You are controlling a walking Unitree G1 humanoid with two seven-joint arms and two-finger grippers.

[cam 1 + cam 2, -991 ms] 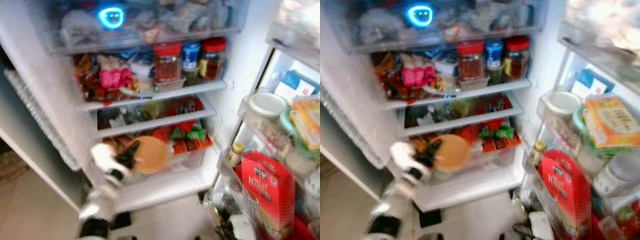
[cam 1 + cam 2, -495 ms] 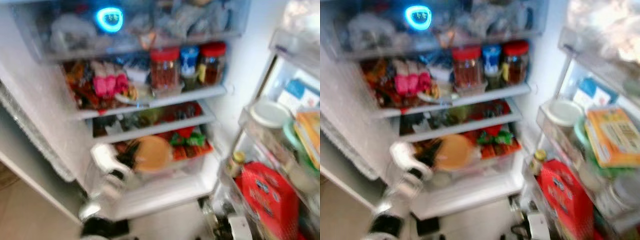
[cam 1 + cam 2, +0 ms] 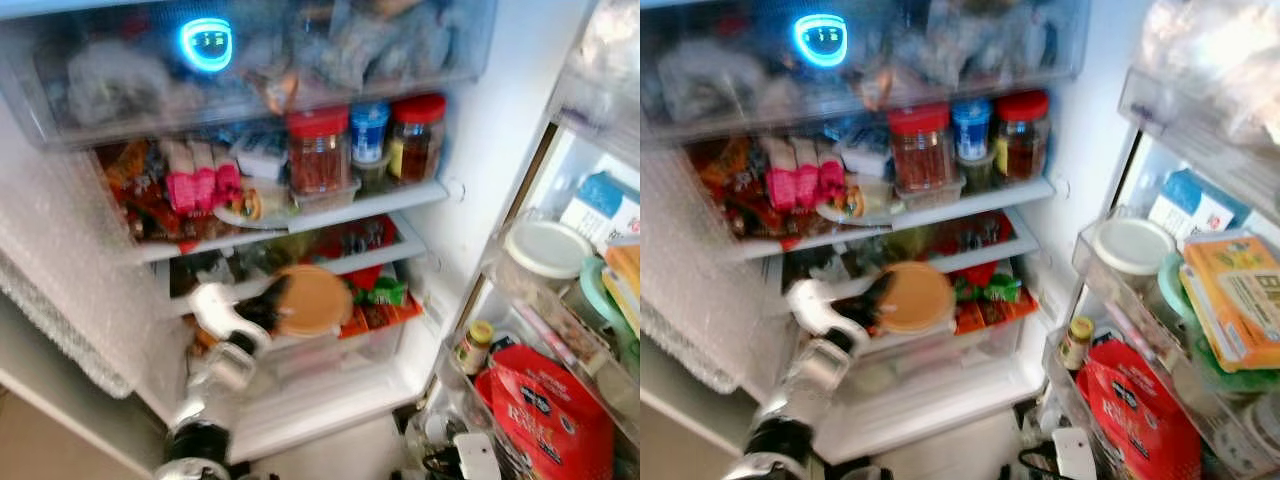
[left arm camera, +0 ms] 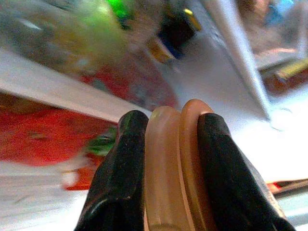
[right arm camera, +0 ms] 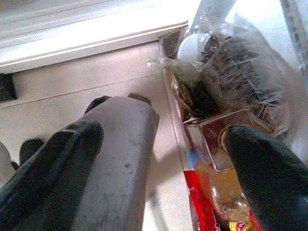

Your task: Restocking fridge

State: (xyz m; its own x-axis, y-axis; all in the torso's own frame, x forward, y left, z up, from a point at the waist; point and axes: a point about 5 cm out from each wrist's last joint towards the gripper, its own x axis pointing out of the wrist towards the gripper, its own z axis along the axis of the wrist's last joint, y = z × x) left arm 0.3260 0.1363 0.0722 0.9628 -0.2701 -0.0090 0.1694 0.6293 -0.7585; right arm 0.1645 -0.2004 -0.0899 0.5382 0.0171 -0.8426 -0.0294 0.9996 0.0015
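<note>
A round tan disc (image 3: 312, 300), like a lid or small plate, is held on edge in front of the fridge's lower shelves. My left gripper (image 3: 265, 308) is shut on it. In the left wrist view the two black fingers (image 4: 122, 168) clamp a doubled tan rim (image 4: 175, 159), with red and green packets blurred behind. The disc overlaps the front edge of the thin lower shelf (image 3: 400, 250), just above the clear drawer (image 3: 340, 350). My right gripper (image 5: 159, 178) hangs low and open over the pale floor, beside the door's bottom bin.
Three jars (image 3: 318, 150) with red and blue lids and pink packets (image 3: 200, 180) crowd the middle shelf. A blue light ring (image 3: 207, 44) glows on the top drawer. The open door's bins at right hold a white tub (image 3: 545, 250), a small bottle (image 3: 474, 345) and a red bag (image 3: 560, 420).
The camera has shifted and sharpened. My left gripper has carried the tan disc a little way at about the same height.
</note>
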